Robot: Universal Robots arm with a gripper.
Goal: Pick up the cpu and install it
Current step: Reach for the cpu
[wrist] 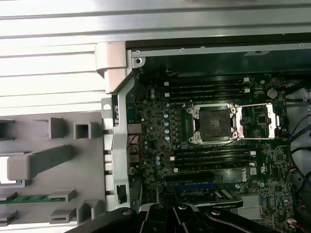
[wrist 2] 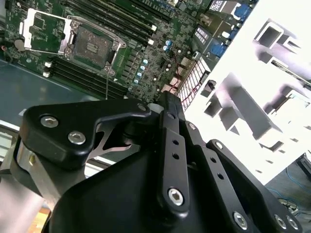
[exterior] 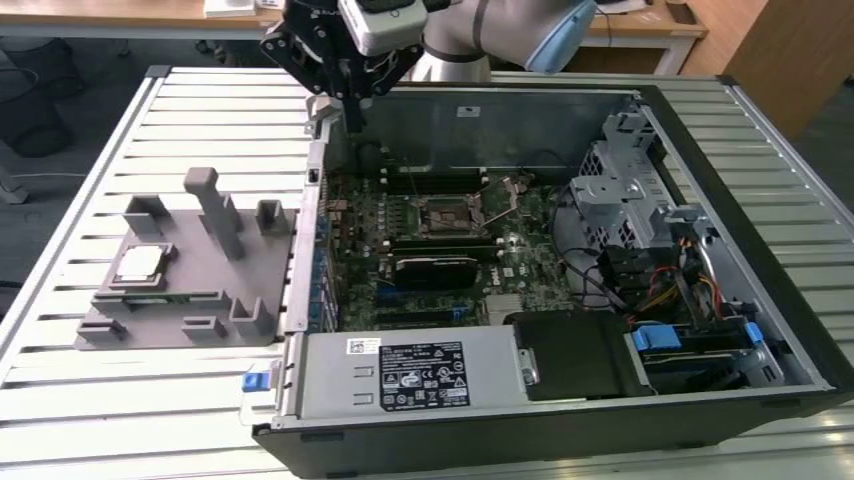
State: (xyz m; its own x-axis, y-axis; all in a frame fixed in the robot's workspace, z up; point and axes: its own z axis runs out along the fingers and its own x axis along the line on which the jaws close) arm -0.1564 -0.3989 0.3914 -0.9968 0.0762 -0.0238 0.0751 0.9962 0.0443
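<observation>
The cpu point(exterior: 140, 265), a small silvery square with a thin tan rim, lies flat on the grey fixture point(exterior: 200, 300) at the exterior view's left, outside the case. My gripper point(exterior: 352, 112) hangs high over the back left corner of the open computer case, far from the cpu, shut with nothing in it. On the motherboard, the black socket point(exterior: 447, 212) stands uncovered with its metal frame swung open. The socket point(wrist: 214, 124) point(wrist 2: 92, 46) and its lifted frame point(wrist: 257, 121) appear in both wrist views. My gripper point(wrist 2: 167, 97) points toward the case's edge.
The case wall point(exterior: 310, 200) stands between the fixture and the motherboard. Tall posts point(exterior: 203, 200) rise from the fixture. Memory slots point(wrist: 209, 90) flank the socket. A drive cage point(exterior: 627, 180), cables point(exterior: 667, 290) and a power supply point(exterior: 414, 370) crowd the case's right and near side.
</observation>
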